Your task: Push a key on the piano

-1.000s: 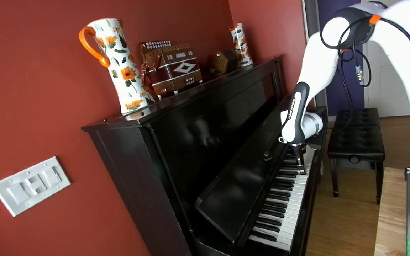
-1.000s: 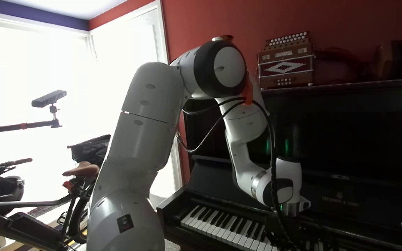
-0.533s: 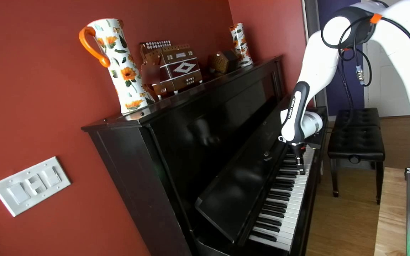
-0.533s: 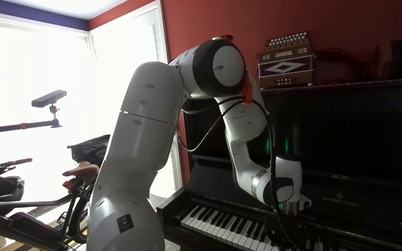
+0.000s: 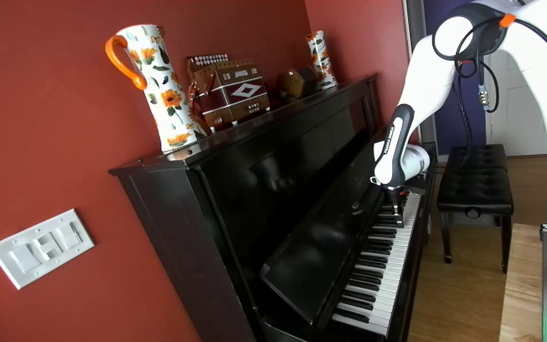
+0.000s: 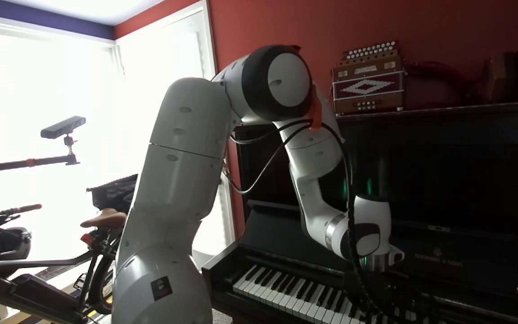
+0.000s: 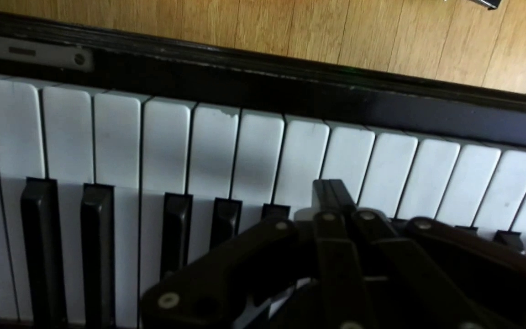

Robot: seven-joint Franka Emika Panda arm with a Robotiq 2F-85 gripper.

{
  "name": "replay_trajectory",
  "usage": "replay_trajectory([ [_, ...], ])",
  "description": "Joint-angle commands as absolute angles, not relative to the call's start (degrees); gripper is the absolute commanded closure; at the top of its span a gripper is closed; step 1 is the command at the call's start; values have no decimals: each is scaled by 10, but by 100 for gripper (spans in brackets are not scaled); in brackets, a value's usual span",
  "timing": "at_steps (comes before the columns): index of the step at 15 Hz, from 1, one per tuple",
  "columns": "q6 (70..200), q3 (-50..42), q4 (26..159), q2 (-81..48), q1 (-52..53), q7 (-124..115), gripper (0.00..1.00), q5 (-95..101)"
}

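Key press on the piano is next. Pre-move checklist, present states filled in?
1. Keys uncovered: ok, the piano shows them in both exterior views and the wrist view.
2. Gripper shut: ok, its fingers lie together in the wrist view.
3. Fingers over the keyboard: ok, the tips overlap white keys in the wrist view.
4. Gap above the keys: cannot tell whether the tips touch one.
5. Bench out of the way: ok, it stands apart from the gripper.
6. Cable free of the keys: cannot tell, its lower end is lost in the dark in an exterior view.
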State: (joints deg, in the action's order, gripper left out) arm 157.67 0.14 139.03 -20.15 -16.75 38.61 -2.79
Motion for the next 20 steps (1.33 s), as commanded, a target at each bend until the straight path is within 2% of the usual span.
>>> replay_trajectory([
  [1, 1578, -4, 1402, -180, -169, 372, 100, -23],
  [4, 1577, -5, 1404, -171, -168, 372, 99, -25],
  [5, 1577, -7, 1404, -169, -167, 370, 79, -23],
  [16, 1574, -19, 1424, -118, -165, 362, 1, -22],
  [20, 1573, -37, 1447, -73, -154, 350, 0, -2],
])
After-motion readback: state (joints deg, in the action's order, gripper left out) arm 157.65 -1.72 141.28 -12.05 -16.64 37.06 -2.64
